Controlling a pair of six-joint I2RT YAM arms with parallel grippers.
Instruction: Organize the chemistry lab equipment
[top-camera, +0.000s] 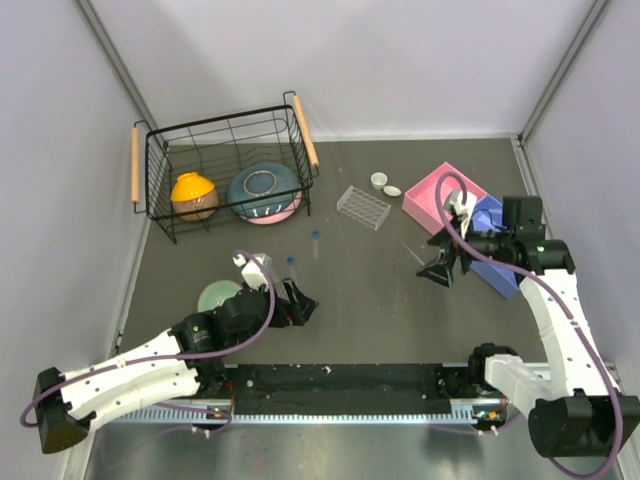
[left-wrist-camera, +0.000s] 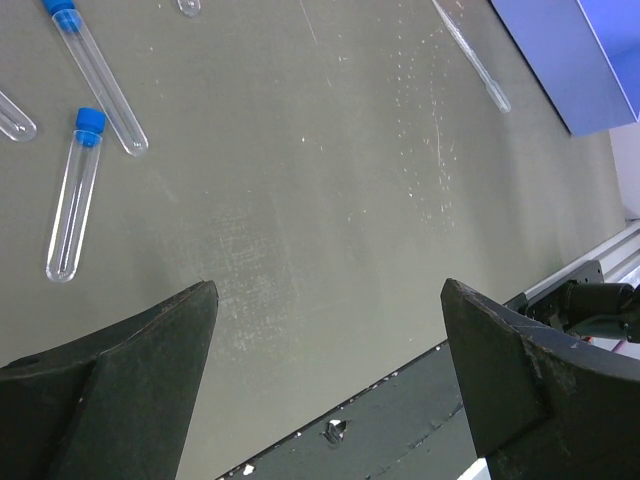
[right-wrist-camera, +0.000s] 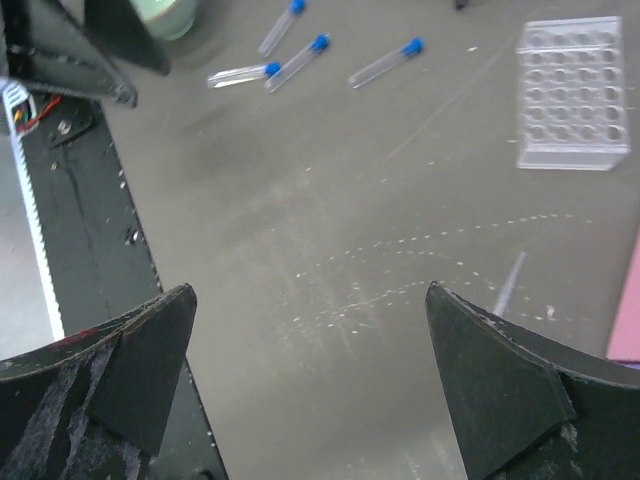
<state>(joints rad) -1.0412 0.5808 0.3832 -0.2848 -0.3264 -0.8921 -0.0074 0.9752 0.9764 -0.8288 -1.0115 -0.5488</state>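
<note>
We find both grippers empty with jaws spread wide, the left gripper (left-wrist-camera: 328, 292) near the loose blue-capped tubes (left-wrist-camera: 75, 195) and the right gripper (right-wrist-camera: 310, 292) short of the clear tube rack (right-wrist-camera: 572, 92). We judge that a finger brushing a round tube on descent could roll it away. Only the top view shows the two white cups (top-camera: 379, 180) beside the rack, and only the left wrist view shows the thin pipette (left-wrist-camera: 470, 52) clearly.

Between the wide-spread jaws of my right gripper (right-wrist-camera: 310, 385) I see the dark table (right-wrist-camera: 330, 200), four blue-capped tubes (right-wrist-camera: 298, 62) lying near a green bowl (right-wrist-camera: 165, 12), and the clear rack (right-wrist-camera: 573, 92) well apart from them.
</note>
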